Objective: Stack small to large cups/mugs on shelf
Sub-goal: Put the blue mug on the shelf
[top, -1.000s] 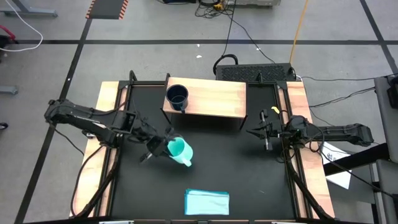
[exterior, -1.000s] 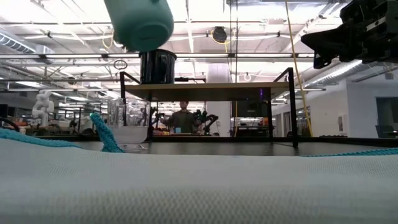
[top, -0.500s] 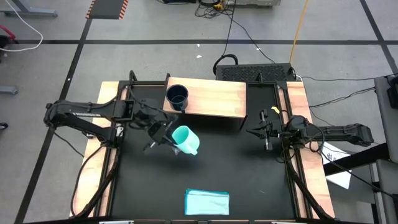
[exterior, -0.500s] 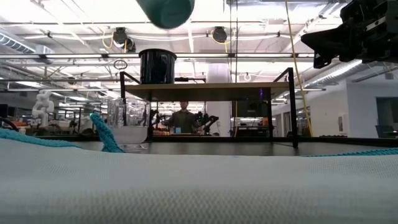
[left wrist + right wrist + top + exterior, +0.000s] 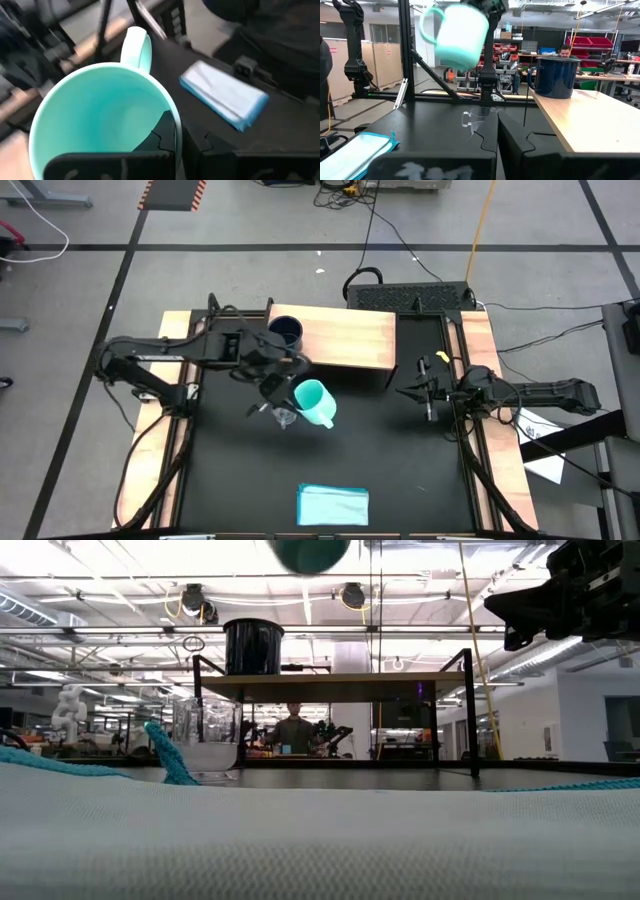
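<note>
Your left arm reaches in from the left of the overhead frame, bent toward the centre, and the left gripper (image 5: 283, 381) has its jaws clamped on the rim of the turquoise mug (image 5: 313, 401), held in the air above the black counter (image 5: 400, 470), just in front of the shelf (image 5: 345, 340). The mug tilts, handle toward the lower right of that frame. Directly under the gripper, the clear glass cup (image 5: 284, 417) stands on the counter. The dark navy mug (image 5: 285, 333) sits upright at the left end of the shelf's wood top.

Your right arm waits at the right edge of the counter, with the right gripper (image 5: 424, 393) pointing inward; you cannot tell how its jaws stand.

The left wrist view looks straight into the turquoise mug's empty interior, one finger inside the wall. The low view catches only the mug's base at the top edge, and the navy mug upon the shelf. The right wrist view shows the lifted mug above the glass cup.

A folded light blue cloth (image 5: 333, 505) lies at the lower centre of the counter. Beyond is a workshop hall where a person (image 5: 293, 730) sits.
</note>
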